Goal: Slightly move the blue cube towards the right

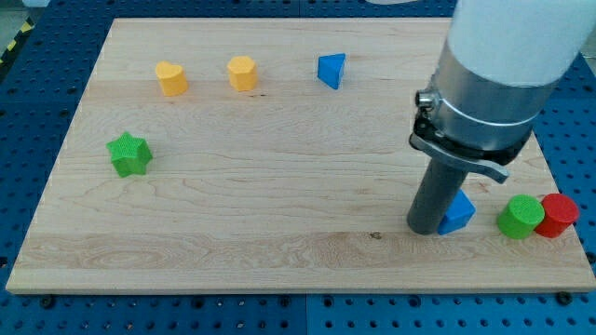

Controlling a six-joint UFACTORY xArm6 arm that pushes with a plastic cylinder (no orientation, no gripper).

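Camera view: my tip (427,228) touches blue cube (457,213) near green cylinder (520,217).

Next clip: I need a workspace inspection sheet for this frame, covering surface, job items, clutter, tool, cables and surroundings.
Surface: wooden board, flat, light grain.
Job's things: blue cube near the view's bottom right, partly hidden behind the rod.
Clutter: blue triangular block, two yellow-orange blocks along the view's top; green star at the view's left; green cylinder touching red cylinder at the view's right.
Tool: my tip against the cube's left side.
Cables: nothing seen.
Surroundings: blue perforated table.
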